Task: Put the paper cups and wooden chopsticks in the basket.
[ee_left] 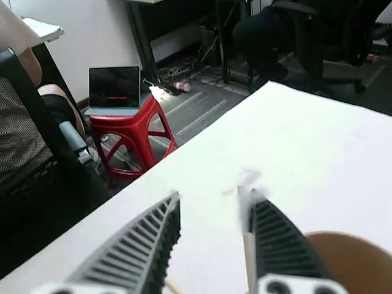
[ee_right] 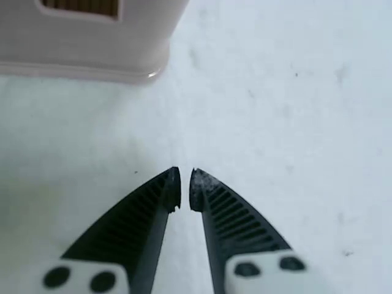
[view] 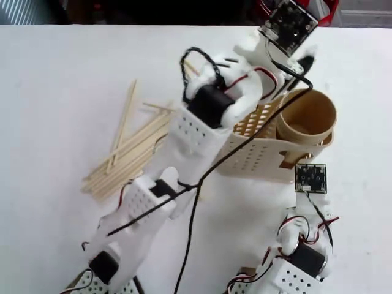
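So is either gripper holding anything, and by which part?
Right gripper: shut, empty. Left gripper: jaws apart, a chopstick lies along one of them, not pinched.

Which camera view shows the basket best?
The high view. It shows the basket from above, with a paper cup inside, though an arm covers part of it. The right wrist view gives one corner of the basket's pale wall.
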Robot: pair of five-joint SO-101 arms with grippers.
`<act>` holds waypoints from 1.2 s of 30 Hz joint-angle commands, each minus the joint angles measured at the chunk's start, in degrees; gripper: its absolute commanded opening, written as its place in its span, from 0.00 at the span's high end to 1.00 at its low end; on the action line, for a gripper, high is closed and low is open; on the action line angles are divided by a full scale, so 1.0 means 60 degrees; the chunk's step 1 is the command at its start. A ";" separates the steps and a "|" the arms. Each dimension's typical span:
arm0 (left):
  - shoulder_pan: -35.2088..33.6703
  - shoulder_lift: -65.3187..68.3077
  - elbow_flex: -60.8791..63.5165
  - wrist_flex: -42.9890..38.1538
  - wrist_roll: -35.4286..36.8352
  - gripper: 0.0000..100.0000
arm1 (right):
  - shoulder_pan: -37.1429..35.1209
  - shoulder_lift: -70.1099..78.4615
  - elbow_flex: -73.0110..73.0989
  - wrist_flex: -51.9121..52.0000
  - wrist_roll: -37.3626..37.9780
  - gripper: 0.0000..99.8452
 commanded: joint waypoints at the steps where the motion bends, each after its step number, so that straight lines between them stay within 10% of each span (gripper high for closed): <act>1: 0.0095 0.0593 -0.0073 -0.0630 -0.0059 0.80 | 0.0007 -0.0051 -0.0249 0.0037 0.0000 0.96; 12: 0.0198 0.1810 -0.0059 -0.1700 -0.0059 0.81 | -0.0007 -0.0051 -0.0249 0.0037 0.0000 0.96; 17: 0.0139 0.2205 -0.0147 -0.1817 -0.0484 0.99 | -0.0007 -0.0051 -0.0249 0.0037 0.0000 0.96; 36: 0.0154 -0.0447 -0.0425 -0.1099 -0.1480 0.98 | -0.0007 -0.0051 -0.0220 0.0037 0.0000 0.96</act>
